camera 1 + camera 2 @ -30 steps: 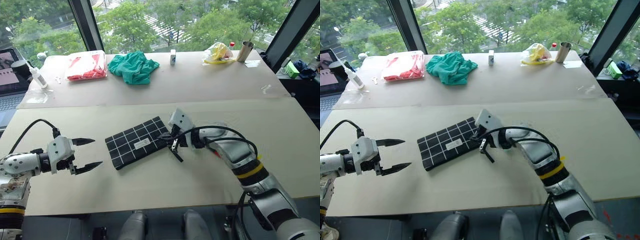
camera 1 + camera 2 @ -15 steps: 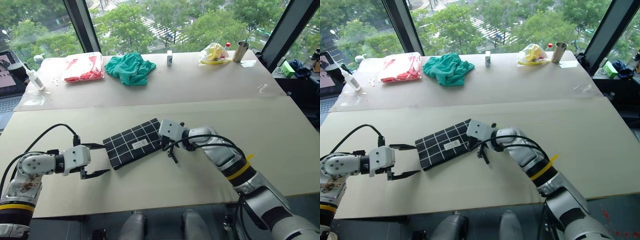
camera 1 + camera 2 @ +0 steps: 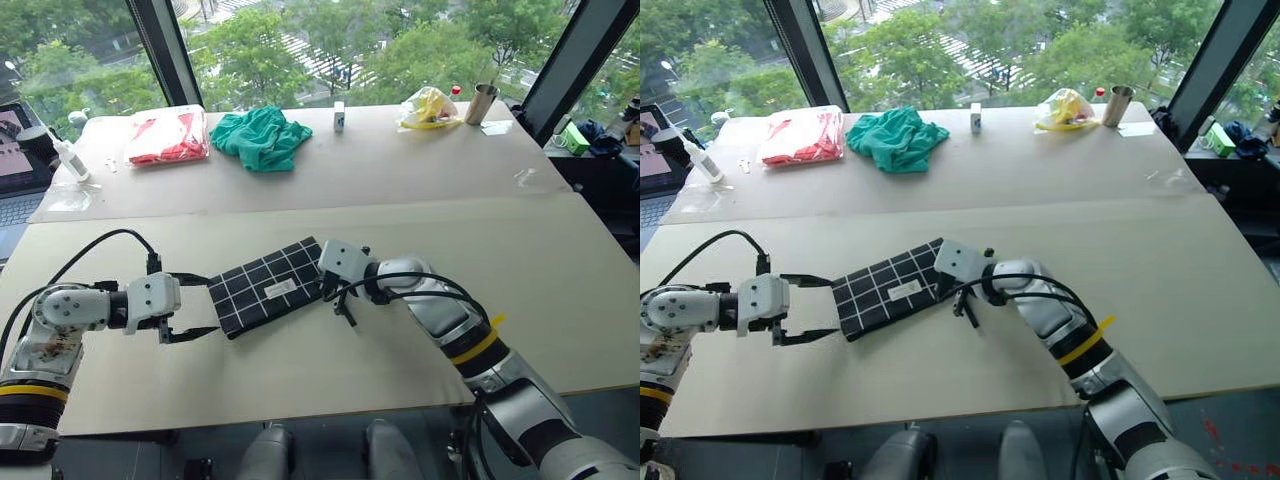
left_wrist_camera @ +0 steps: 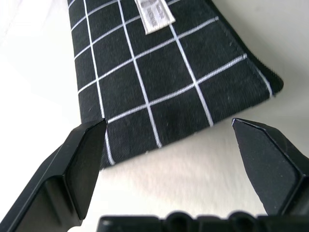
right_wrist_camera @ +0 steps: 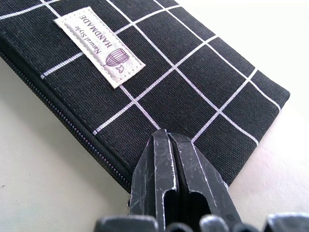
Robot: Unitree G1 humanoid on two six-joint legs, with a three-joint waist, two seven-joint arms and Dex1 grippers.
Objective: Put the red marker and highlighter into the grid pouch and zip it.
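At the pouch (image 3: 268, 286) mid-table, both our grippers meet.
Our left gripper (image 3: 190, 306) has reached its left end, jaws apart; right gripper (image 5: 166, 145), pinched together, presses its right end by the zipper.

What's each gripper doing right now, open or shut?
Left gripper: open, at the grid pouch's end.
Right gripper: shut at the pouch's zipper end.

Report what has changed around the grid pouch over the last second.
The left end effector has moved in toward the grid pouch, from well clear of it to just off its left end, fingers open and straddling that corner in the left wrist view. It has not taken hold of anything. The right end effector stays shut at the pouch's right end, by the zipper edge. The pouch still lies flat on the table.
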